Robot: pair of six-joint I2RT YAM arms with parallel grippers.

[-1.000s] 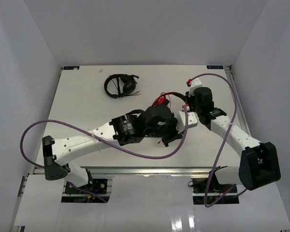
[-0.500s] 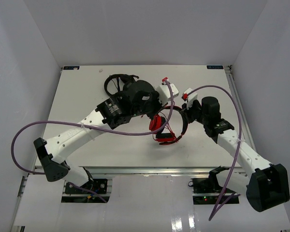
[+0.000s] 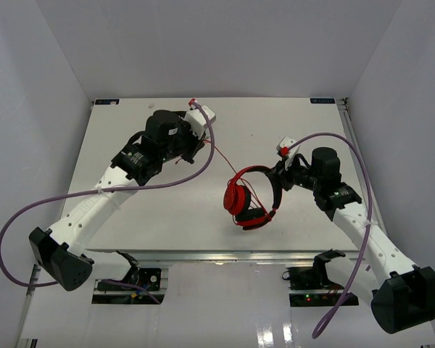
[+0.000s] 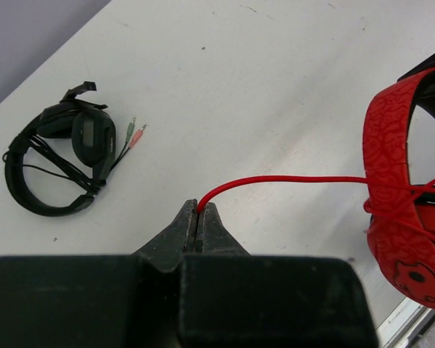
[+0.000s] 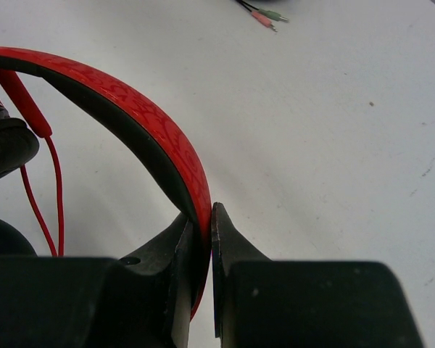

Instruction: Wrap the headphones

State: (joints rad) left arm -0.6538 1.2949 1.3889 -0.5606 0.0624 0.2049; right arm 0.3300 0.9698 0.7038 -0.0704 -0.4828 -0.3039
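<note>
While our right gripper clamps the headphones by the headband, our left gripper, at ten o'clock from them, pinches their red cable tight.

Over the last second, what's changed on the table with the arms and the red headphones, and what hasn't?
The left pincer, shut on the red cable, swung from above the red headphones toward the far left of the table, drawing the cable out straight. The right pincer stayed shut on the headband, and the red headphones stayed about mid-table.
</note>
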